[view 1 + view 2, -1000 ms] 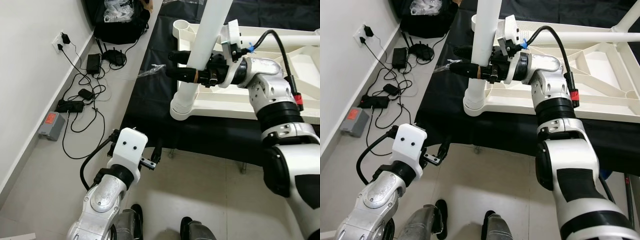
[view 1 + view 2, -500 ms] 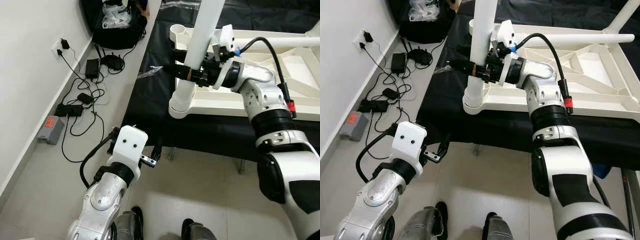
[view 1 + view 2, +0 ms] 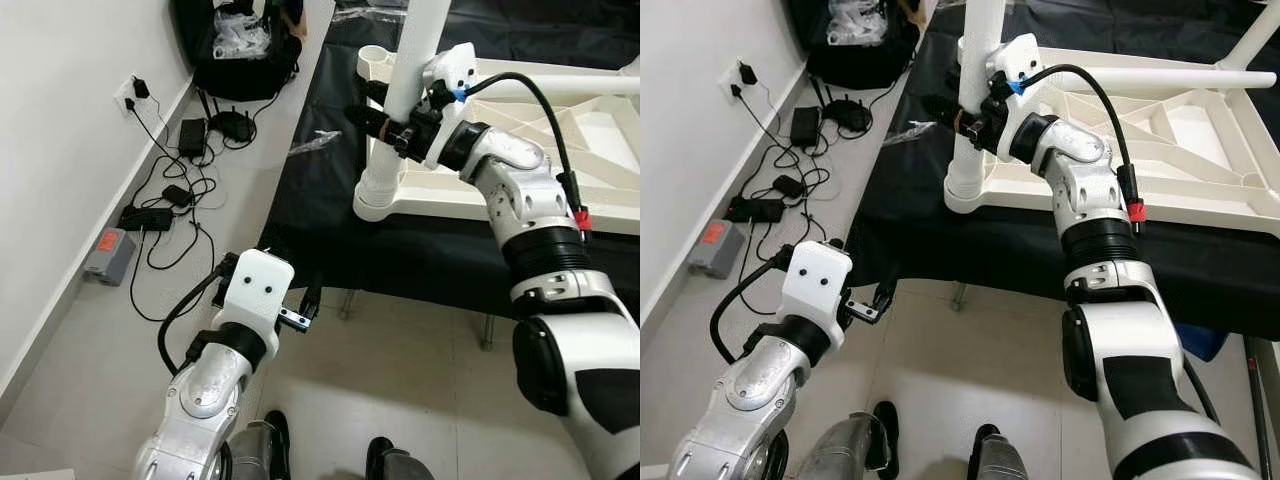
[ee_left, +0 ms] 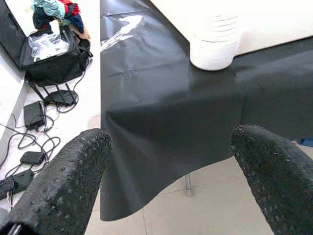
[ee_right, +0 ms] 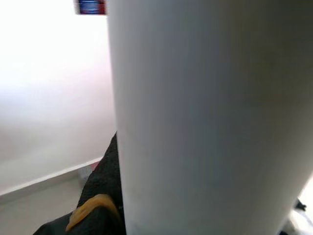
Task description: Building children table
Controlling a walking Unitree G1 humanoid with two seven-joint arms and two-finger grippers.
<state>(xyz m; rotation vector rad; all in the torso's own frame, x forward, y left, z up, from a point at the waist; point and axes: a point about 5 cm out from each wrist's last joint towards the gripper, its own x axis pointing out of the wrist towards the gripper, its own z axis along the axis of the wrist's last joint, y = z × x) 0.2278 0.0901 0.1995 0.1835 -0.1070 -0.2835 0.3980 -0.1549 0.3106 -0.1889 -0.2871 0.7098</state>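
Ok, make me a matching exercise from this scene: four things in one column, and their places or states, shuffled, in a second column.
Things:
1. white cylindrical plastic table leg
2. left gripper
3. black bag of clothes
4. grey box with an orange label

Places or states:
A. on the floor by the wall, near the tangled black cables
B. open, low beside the black cloth's hanging edge
C. upright at the corner of the upturned white tabletop, clamped by the right gripper
D. on the floor at the far end of the cloth

Pairs: 1-C, 2-B, 3-D, 4-A
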